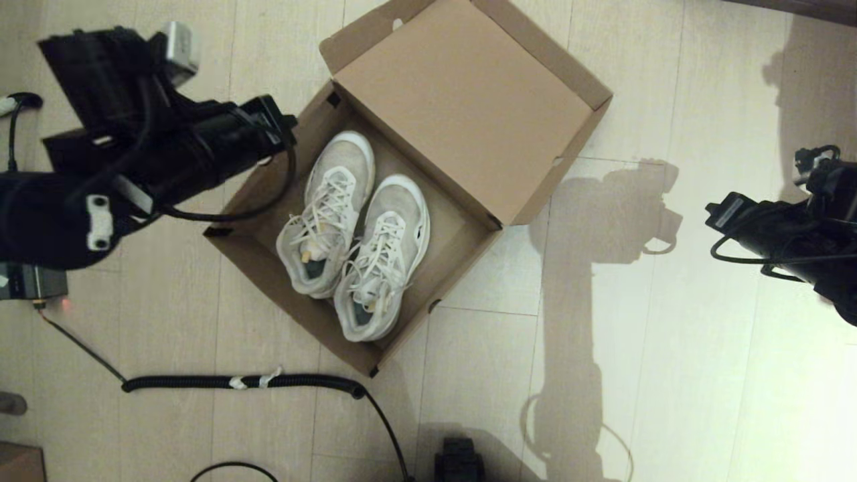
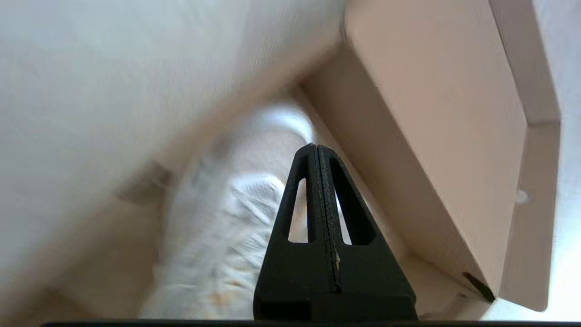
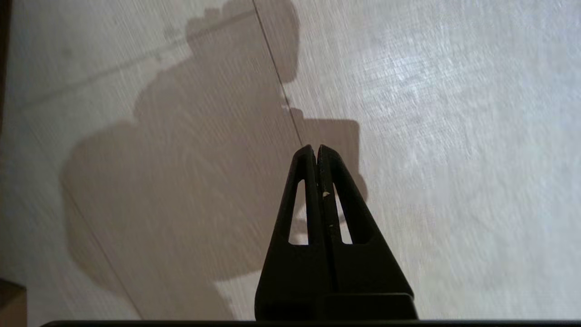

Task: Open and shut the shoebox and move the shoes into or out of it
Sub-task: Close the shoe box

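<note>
The shoebox [image 1: 469, 107] is seen opened with the shoes [image 1: 355, 241] unremoved inside, just beyond the left gripper [image 2: 317, 150] (jaws clenched, empty), while the right gripper [image 3: 316, 150], likewise clenched, is parked well apart.

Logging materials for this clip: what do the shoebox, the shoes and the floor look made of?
The shoebox: plain brown cardboard, matte, with folded flaps and raw edges. The shoes: apparently white mesh uppers with chunky, likely rubber or foam soles and woven laces. The floor: pale planks with wood grain and seams, possibly laminate, slightly glossy.
</note>
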